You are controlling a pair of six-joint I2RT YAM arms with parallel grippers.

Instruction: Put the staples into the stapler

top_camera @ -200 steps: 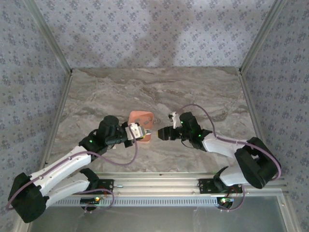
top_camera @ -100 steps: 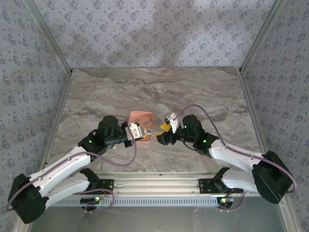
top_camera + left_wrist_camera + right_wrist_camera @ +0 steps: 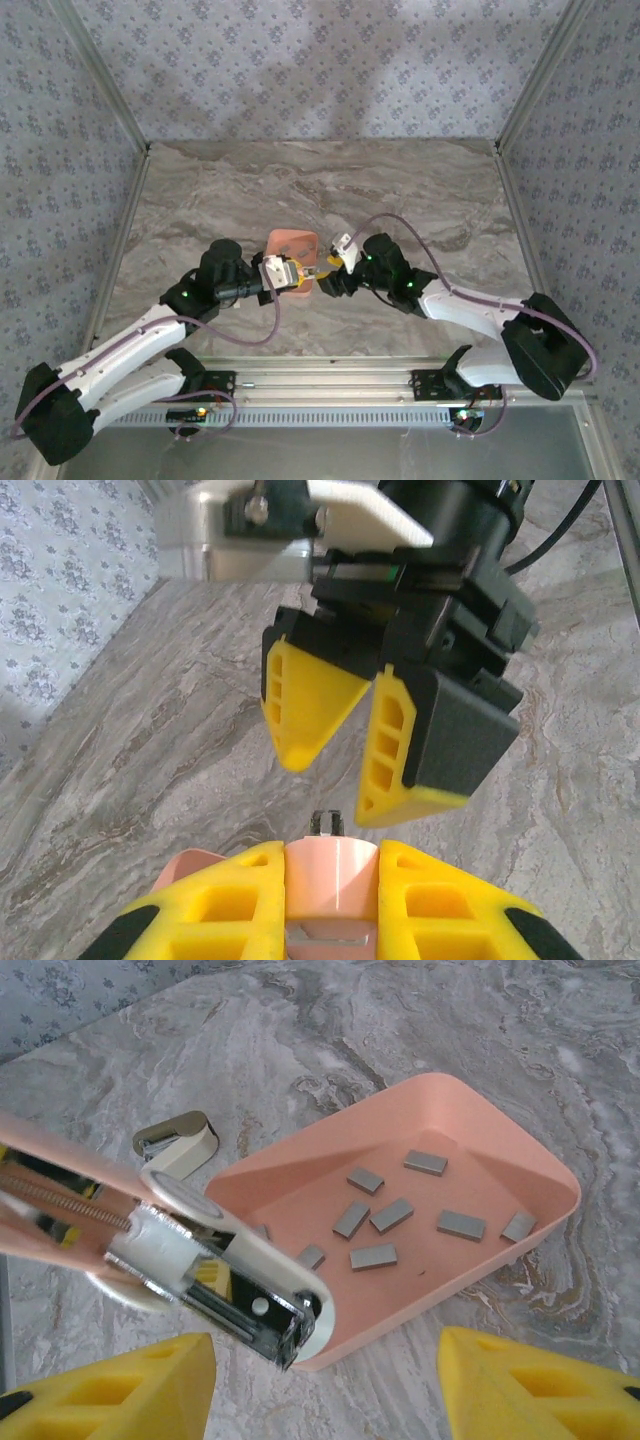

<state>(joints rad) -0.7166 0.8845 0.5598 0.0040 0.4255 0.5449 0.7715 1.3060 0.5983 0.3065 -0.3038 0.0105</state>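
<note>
It looked like a robotics lab cell: a marble-patterned bench (image 3: 420,190) boxed in by patterned walls (image 3: 300,70) and aluminium rails (image 3: 98,72).

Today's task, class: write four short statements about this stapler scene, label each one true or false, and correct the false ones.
1. The staples lie inside the pink tray. True.
2. The right tool is shut on a staple strip. False: it is open and holds nothing.
3. The left tool grips the pink stapler. True.
4. The cream stapler sits inside the tray. False: it rests on the table outside the tray.
</note>
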